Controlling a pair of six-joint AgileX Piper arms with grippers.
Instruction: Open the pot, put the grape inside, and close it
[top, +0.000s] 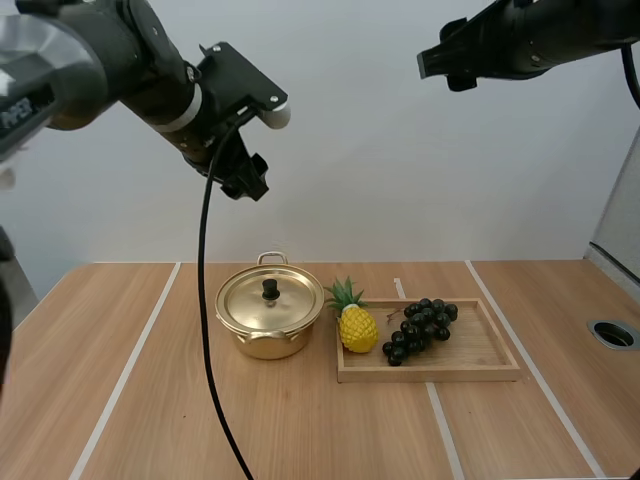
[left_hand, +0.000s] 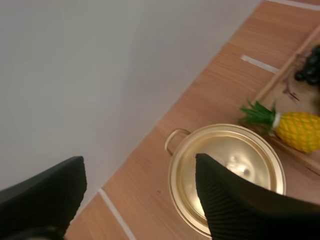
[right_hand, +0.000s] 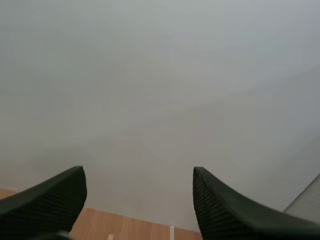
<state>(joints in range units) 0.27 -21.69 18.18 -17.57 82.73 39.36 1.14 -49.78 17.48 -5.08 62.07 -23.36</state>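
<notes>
On the table (top: 100, 400): pot (top: 265, 345) left, tray (top: 480, 352) right.
Tray: holds the grapes (top: 420, 328), right of the pot.
Pot: lid (top: 248, 300) on, down below the left gripper (left_hand: 139, 160).
Left gripper: spread, empty, the nearer one to the lid.
Right gripper (right_hand: 137, 170): spread, empty, high over the tray side.
Knob (top: 270, 290): upright at lid centre, likely grasp point.

pot (top: 270, 318) left of tray (top: 480, 368), grapes (top: 420, 328) on tray

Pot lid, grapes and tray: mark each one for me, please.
pot lid (top: 270, 291), high view, on its black knob.
grapes (top: 420, 326), high view, middle of the bunch.
tray (top: 430, 375), high view, on its front rim.
</notes>
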